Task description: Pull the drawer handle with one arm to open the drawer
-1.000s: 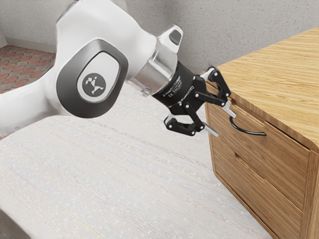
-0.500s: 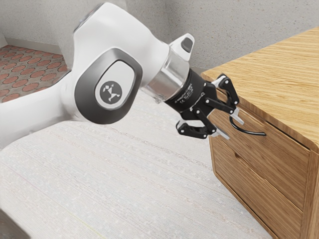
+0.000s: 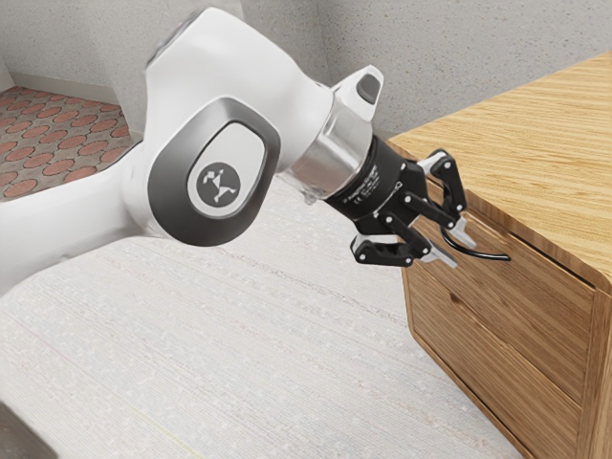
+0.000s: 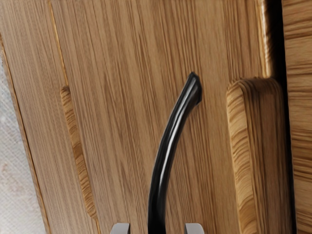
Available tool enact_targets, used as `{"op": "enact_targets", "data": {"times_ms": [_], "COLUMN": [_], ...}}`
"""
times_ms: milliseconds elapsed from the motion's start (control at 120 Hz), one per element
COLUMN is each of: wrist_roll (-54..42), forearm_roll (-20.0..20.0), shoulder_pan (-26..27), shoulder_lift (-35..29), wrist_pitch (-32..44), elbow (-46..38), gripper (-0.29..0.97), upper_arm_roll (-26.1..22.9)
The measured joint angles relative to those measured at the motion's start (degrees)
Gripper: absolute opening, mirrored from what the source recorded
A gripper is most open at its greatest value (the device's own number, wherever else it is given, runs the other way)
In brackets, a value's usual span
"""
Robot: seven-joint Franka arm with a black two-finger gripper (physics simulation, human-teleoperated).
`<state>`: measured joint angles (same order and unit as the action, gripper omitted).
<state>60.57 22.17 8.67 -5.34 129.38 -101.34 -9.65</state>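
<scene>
The wooden cabinet (image 3: 535, 143) stands at the exterior view's right, its upper drawer front (image 3: 526, 292) flush with the body. A black curved handle (image 3: 481, 254) sticks out from that front. My gripper (image 3: 454, 246) is open and straddles the handle's near end, one finger above it and one below. In the wrist view the handle (image 4: 168, 146) runs up from between my two grey fingertips (image 4: 120, 227), with a small gap on each side. The fingers do not press on it.
A second drawer (image 3: 497, 373) lies below the upper one. The cabinet stands on a pale textured surface (image 3: 239, 335) that stretches to the exterior view's left. Red patterned floor (image 3: 48, 124) and a grey wall (image 3: 459, 48) lie behind the arm.
My hand has moved toward the exterior view's right and slightly down, from just short of the cabinet's corner to the handle. The fingers have narrowed around the handle. The drawer has not moved.
</scene>
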Motion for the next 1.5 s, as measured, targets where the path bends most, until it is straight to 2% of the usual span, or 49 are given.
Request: {"op": "enact_targets", "data": {"times_ms": [917, 1500], "wrist_roll": [-0.4, -0.1], "forearm_roll": [-0.1, 0.1], "shoulder_pan": [-0.2, -0.3], "shoulder_lift": [-3.3, -9.6], "wrist_pitch": [-0.7, -1.3], "elbow": [-3.8, -9.3], "gripper": [0.01, -0.01], "upper_arm_roll": [0.0, 0.0]}}
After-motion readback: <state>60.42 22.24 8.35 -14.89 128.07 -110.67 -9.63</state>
